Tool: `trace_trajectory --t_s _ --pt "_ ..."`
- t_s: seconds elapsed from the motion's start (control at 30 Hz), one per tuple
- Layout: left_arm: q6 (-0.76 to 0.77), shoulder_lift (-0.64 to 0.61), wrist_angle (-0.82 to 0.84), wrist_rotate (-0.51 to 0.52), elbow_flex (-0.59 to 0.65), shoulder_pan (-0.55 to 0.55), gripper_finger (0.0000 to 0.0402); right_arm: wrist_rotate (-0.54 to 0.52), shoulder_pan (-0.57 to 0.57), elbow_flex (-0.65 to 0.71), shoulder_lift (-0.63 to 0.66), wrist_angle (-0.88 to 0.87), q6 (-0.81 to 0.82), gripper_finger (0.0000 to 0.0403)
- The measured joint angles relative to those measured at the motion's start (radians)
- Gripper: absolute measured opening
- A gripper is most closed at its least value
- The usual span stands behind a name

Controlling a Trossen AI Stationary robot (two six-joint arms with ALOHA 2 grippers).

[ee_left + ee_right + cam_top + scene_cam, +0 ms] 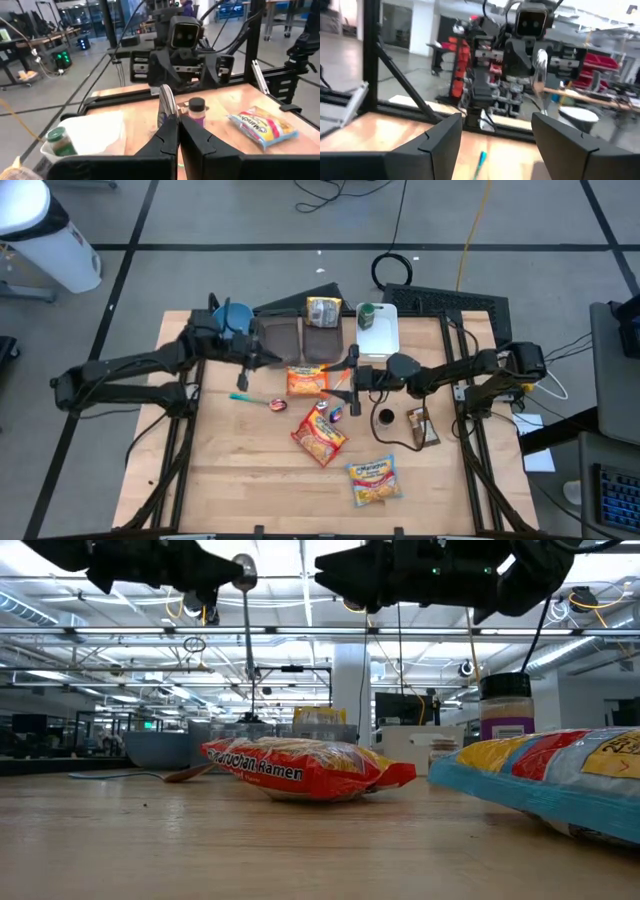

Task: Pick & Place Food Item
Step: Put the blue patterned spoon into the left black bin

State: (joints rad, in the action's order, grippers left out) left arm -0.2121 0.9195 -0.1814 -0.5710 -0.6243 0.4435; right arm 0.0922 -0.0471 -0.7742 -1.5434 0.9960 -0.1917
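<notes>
Three ramen packets lie flat on the wooden table: an orange one [307, 380], a red one [320, 435] [290, 768] and a yellow-and-blue one [373, 480] [560, 780]. My left gripper [262, 355] [177, 120] hovers level above the table left of centre, shut on a metal spoon [165, 102] [244, 570]. Facing it from the right, my right gripper [345, 377] [495, 135] stands open above the orange packet's right end, with nothing between its fingers. My left gripper pinches the metal spoon between its two fingertips, just below the spoon's bowl [166, 114]. The fingers come level from the table's left and lie across the spoon. The spoon stands upright and clear of the table, bowl up, handle [248, 660] hanging below the fingers.
At the back stand a blue bowl [235, 318], two brown trays [300, 335], a snack bag [322, 312] and a white bin [385, 338] holding a green-capped bottle [366, 312]. A teal-handled spoon [255, 397], a spice jar [384, 417] and a snack bar [422, 425] lie mid-table.
</notes>
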Motion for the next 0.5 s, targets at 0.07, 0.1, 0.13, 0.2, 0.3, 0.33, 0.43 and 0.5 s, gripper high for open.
trace_trajectory --t_s 0.07,0.1,0.13,0.2,0.3,0.33,0.43,0.5 --pt "-0.005 0.002 0.011 -0.064 0.0 0.056 0.0004 -0.017 0.0 0.0 0.002 -0.002 -0.014 0.0232" --pt "-0.011 0.005 0.012 -0.094 0.0 0.083 0.0004 -0.019 0.0 0.0 0.002 -0.004 -0.016 0.0232" --pt "-0.016 0.011 0.015 -0.113 0.0 0.11 0.0004 -0.019 -0.004 0.0 0.002 -0.006 -0.016 0.0232" --pt "-0.035 0.026 0.027 -0.15 0.0 0.161 0.0007 -0.018 -0.005 0.004 0.002 -0.01 -0.007 0.0232" --pt "-0.078 0.054 0.026 -0.242 0.0 0.235 0.0008 -0.02 -0.011 0.02 0.002 -0.006 -0.005 0.0232" --pt "-0.084 0.064 0.022 -0.268 0.0 0.259 0.0006 -0.021 -0.013 0.027 0.002 -0.007 -0.001 0.0232" --pt "-0.107 0.098 0.021 -0.303 0.0 0.328 0.0005 -0.021 -0.025 0.045 0.001 0.0 0.024 0.0227" --pt "-0.123 0.129 0.02 -0.325 0.0 0.368 0.001 -0.021 -0.033 0.054 0.002 0.002 0.037 0.0226"
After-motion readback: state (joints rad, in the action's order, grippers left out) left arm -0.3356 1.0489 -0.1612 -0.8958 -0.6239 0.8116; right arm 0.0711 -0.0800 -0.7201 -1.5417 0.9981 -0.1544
